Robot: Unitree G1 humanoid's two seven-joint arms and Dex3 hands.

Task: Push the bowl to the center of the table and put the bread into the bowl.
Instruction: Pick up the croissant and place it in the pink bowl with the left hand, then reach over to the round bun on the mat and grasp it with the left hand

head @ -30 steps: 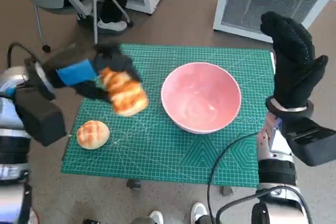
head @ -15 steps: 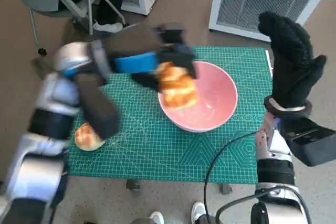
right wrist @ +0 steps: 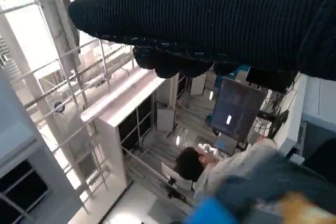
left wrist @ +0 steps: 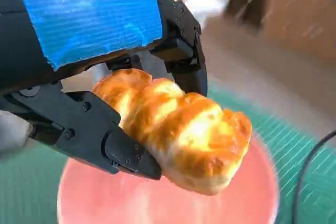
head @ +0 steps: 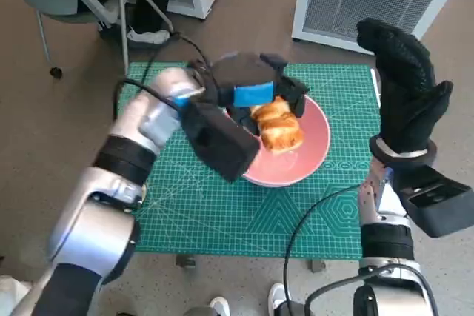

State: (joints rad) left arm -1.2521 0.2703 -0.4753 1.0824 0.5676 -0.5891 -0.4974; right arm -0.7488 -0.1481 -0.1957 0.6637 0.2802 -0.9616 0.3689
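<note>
Left hand (head: pixel 255 94) of ours grips the bread (head: pixel 280 128) directly above the pink bowl (head: pixel 311 155), loaf's long axis running far-left to near-right; we judge a straight drop remains. Our right hand (head: pixel 404 98), fingers apart and holding nothing, hangs raised at the bowl's right.

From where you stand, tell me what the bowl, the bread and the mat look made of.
The bowl looks like glazed ceramic or hard plastic: smooth pink with a faint sheen. The bread, held by the left hand, is a baked, glossy golden-brown crust in ridged segments. The mat appears to be matte green rubbery cutting mat, printed with pale grid lines.
</note>
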